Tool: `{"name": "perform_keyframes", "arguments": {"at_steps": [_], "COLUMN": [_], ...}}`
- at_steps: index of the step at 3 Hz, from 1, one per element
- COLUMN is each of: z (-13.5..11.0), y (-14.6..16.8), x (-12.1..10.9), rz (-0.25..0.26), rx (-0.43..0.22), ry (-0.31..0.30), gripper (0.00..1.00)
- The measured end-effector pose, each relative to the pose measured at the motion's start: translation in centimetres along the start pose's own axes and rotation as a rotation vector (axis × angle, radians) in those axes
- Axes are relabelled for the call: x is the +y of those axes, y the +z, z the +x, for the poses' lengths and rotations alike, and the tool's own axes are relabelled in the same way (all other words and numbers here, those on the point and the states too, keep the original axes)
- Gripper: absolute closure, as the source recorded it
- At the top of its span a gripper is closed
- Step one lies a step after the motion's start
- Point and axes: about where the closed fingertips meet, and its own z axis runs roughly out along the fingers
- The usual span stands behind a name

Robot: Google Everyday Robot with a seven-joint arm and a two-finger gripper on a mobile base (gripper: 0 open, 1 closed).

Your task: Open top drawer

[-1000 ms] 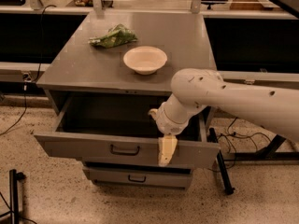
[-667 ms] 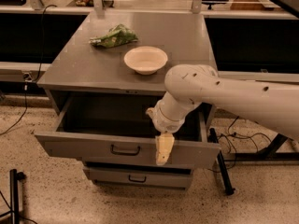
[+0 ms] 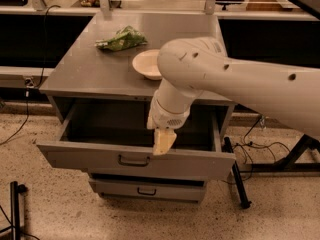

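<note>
Grey metal top drawer (image 3: 75, 156): pulled well out toward the near side of its cabinet, plain interior exposed; we judge the opening step all but complete. Gripper (image 3: 164, 142): hangs over the drawer's near front rim, just right of and above the black handle (image 3: 134, 160), apart from it; open, but how far, and whether closing, we cannot tell. Next move, in our view: lift clear upward without catching that rim. Room: open floor on the near side; lower drawer (image 3: 147, 189) beneath; black stand leg (image 3: 238, 181) and cables (image 3: 260, 146) close on the right.
</note>
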Motion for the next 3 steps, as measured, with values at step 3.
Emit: {"name": "perform_keyframes", "arguments": {"at_steps": [3], "z": [4.2], "y": [-2.0], "x": [-3.1], "rz": [0.088], "rx": [0.063], "ry": [0.197], "gripper": [1.00]}}
